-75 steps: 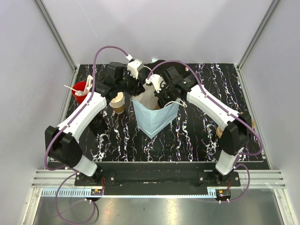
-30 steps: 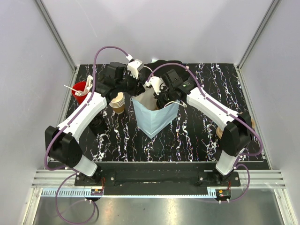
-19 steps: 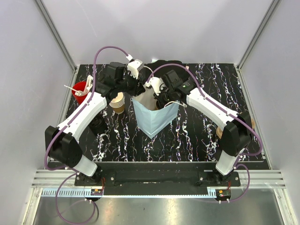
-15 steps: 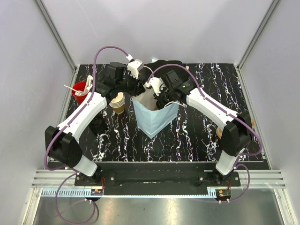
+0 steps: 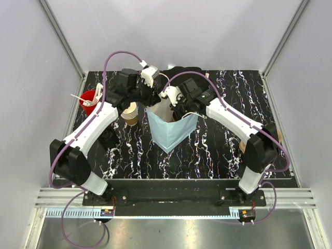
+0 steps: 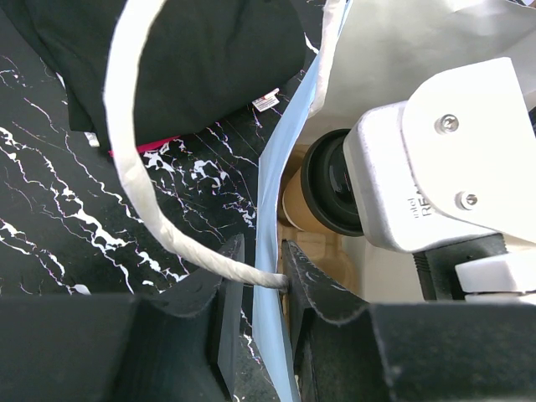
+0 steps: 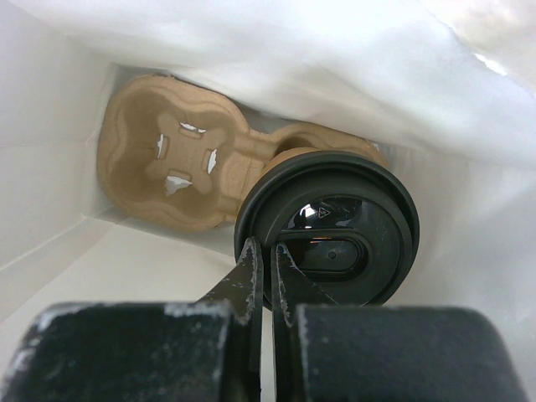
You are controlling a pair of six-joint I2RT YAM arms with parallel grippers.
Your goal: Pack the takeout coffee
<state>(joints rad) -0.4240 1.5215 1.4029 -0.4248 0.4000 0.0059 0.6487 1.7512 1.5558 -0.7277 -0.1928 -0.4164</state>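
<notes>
The takeout coffee (image 7: pixel 327 226), a tan cup with a black lid, stands inside the blue paper bag (image 5: pixel 171 129) in one well of a cardboard cup carrier (image 7: pixel 167 159). My right gripper (image 7: pixel 268 261) reaches down into the bag and is shut on the near rim of the lid. In the left wrist view the cup (image 6: pixel 300 201) shows through the bag's mouth, under the right wrist. My left gripper (image 6: pixel 263 280) straddles the bag's wall (image 6: pixel 272 218) where the white rope handle (image 6: pixel 126 159) is fixed. Its jaws stand narrowly apart, the wall against one finger. In the top view the right wrist hides the coffee.
A nested stack of tan cups (image 5: pixel 130 114) stands just left of the bag, under the left arm. A red cup of straws (image 5: pixel 89 98) is at the far left. A black cloth (image 6: pixel 184 59) lies behind the bag. A dark object (image 5: pixel 108 139) sits by the left forearm.
The right wrist has barely moved over the bag's mouth. The left arm and the bag have stayed still.
</notes>
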